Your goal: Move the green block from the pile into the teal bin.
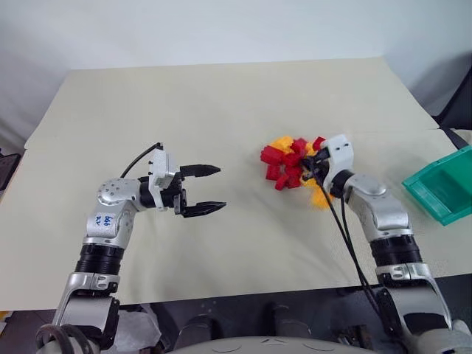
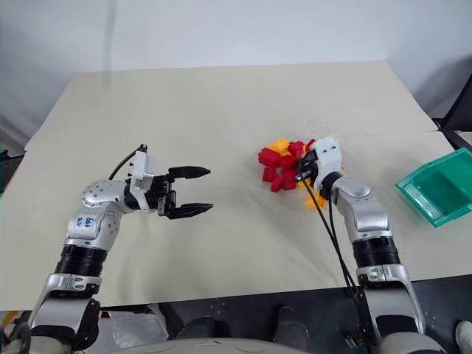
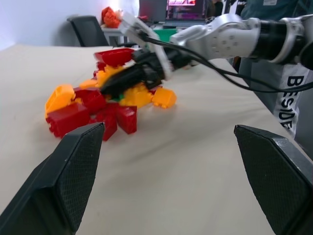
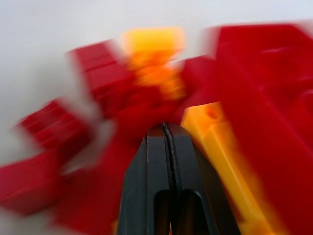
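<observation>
My right gripper (image 4: 166,134), fingers pressed together and empty, pokes into the pile (image 1: 291,166) at center right to uncover the green block (image 3: 115,98), barely visible beneath. My left gripper (image 1: 206,189) waits wide open, holding nothing. The teal bin (image 1: 442,188) sits at right edge.

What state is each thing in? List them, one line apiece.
left gripper: open, holding nothing, level above the table, apart from the pile.
right gripper: shut, fingers pushed into the pile; nothing visibly held.
pile: loose heap of red and yellow bricks on the table.
green block: mostly hidden, a green sliver by the right gripper's fingertips.
teal bin: upright at the table's right edge, nothing in it.
</observation>
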`<state>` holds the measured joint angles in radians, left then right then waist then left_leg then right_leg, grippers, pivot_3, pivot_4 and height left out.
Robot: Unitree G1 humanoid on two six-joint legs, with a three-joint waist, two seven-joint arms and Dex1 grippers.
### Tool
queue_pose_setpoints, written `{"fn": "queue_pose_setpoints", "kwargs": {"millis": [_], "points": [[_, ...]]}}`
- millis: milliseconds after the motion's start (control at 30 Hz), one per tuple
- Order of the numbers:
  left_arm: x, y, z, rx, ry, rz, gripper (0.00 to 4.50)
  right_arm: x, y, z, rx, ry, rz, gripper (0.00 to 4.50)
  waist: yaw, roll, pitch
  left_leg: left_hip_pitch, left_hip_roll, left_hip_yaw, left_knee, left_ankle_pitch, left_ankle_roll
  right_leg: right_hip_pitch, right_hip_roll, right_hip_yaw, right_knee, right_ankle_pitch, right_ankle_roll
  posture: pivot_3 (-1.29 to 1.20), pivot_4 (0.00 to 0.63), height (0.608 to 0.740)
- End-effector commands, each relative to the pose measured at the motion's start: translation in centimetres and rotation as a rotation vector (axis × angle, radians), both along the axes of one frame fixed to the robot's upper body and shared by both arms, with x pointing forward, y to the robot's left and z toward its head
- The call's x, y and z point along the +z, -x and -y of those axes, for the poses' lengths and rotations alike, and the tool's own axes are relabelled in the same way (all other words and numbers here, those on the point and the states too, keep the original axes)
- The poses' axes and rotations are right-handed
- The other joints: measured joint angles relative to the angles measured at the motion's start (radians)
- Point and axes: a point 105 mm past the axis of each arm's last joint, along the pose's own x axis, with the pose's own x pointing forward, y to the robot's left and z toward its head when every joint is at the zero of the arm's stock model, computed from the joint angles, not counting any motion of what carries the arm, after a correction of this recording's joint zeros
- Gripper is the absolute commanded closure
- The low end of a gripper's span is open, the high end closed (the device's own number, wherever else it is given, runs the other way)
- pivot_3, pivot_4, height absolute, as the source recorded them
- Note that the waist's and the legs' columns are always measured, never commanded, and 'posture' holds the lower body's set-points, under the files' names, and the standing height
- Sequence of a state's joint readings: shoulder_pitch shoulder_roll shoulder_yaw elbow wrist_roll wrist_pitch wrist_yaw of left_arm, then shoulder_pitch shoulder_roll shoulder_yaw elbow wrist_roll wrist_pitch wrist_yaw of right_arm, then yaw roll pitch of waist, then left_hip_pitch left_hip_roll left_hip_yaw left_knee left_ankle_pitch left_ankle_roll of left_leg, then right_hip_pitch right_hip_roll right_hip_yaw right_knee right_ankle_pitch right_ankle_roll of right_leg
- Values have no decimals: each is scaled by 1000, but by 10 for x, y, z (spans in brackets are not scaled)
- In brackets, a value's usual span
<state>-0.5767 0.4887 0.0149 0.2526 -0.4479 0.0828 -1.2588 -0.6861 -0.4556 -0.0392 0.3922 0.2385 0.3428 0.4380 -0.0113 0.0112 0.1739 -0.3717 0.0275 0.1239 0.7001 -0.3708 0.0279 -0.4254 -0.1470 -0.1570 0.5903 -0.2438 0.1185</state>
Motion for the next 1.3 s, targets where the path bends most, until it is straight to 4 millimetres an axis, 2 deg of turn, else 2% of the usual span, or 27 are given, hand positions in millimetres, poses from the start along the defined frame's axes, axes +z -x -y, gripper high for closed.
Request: {"fn": "queue_pose_setpoints", "kwargs": {"millis": [33,233,367,433,500,633,700,767,867,1000,1233,1267,1300], "points": [[5,1,-1,-5,-1,31,0,15,0,28,-95,-14,64,4474,0,0,0,0,0,0,0,0,0,0,0,0,0,0,0,0,150,740],[2,2,1,-7,2,25,0,11,10,32,-82,6,40,4474,-7,0,0,0,0,0,0,0,-1,0,0,0,0,0,0,0,150,740],[1,2,3,-9,7,23,0,14,13,41,-106,20,50,4474,-15,0,0,0,0,0,0,1,-1,0,0,1,0,0,0,0,150,740],[1,2,4,-9,12,25,0,17,21,32,-44,33,46,4474,-16,0,0,0,1,0,0,1,-1,0,0,1,1,0,0,0,150,740],[2,3,5,-14,19,32,0,27,33,14,33,31,69,4474,-16,0,0,0,1,0,0,1,-2,0,0,1,1,0,0,0,150,740],[2,6,8,-28,22,39,0,42,46,-1,96,41,100,4474,-16,0,0,0,1,-1,0,2,-2,0,1,1,1,0,0,0,150,740],[2,7,8,-34,22,43,0,42,49,-3,139,163,55,4474,-16,0,0,1,1,-1,1,2,-2,0,1,2,1,0,0,0,150,740],[2,7,9,-39,22,49,0,33,52,-2,206,323,-42,4474,-13,0,0,1,1,-1,1,2,-2,0,0,2,1,0,0,0,150,740],[3,5,11,-48,24,56,0,27,54,7,187,333,-182,3912,-12,0,0,0,1,-1,2,2,-1,0,0,2,1,0,0,0,150,740],[2,5,13,-82,8,69,0,33,59,2,286,420,-307,2621,-14,0,0,0,1,-1,1,2,-1,-1,0,1,1,0,0,0,150,740],[3,0,18,-82,23,85,0,41,34,8,281,502,-330,260,-15,0,0,0,1,1,1,2,-1,-1,0,1,1,0,0,0,150,740],[3,0,18,-82,25,86,0,41,32,8,283,508,-331,12,-15,0,0,0,1,1,1,2,-1,-1,0,1,1,0,0,0,150,740],[3,1,18,-82,26,86,0,42,30,9,285,515,-333,12,-15,0,0,-1,1,1,1,2,-1,-1,0,1,1,0,0,0,150,740]]}}
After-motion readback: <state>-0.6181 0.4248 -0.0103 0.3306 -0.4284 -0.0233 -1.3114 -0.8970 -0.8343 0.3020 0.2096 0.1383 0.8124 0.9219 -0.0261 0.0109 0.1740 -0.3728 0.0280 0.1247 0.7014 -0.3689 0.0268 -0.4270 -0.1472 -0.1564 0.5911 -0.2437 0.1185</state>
